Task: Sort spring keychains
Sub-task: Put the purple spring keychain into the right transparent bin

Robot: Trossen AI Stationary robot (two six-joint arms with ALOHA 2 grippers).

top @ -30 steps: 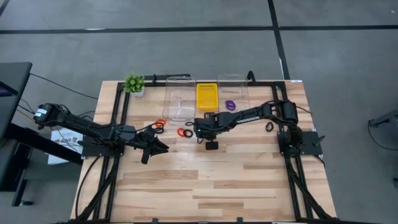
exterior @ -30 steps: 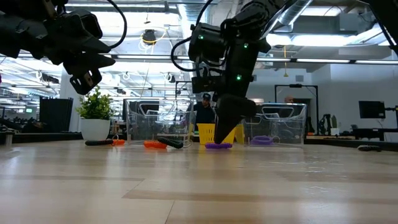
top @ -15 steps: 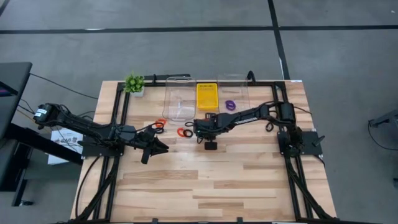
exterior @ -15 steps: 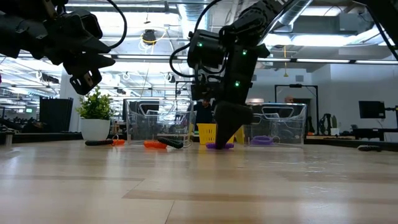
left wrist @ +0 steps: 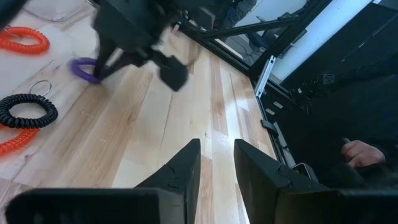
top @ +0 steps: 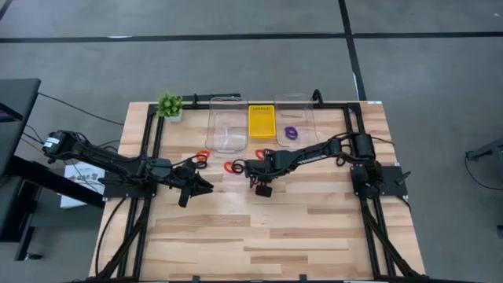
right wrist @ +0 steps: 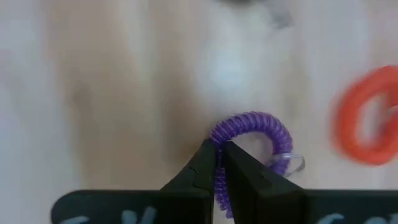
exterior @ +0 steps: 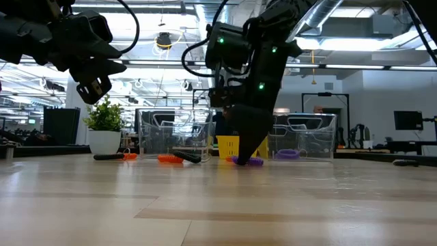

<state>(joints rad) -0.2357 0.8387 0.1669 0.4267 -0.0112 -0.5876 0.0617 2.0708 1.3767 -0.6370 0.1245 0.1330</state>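
While pinched, purple spring keychain [right wrist: 252, 140], tabletop [right wrist: 112, 93]

Two clear containers [top: 225, 130], one yellow tray [top: 261, 121], one plant [top: 170, 104].

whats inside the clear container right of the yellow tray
Two purple spring keychains lie inside the clear container; nothing else shows there from above. In the low view the right gripper, shut on another purple keychain, covers the container's near-left corner.
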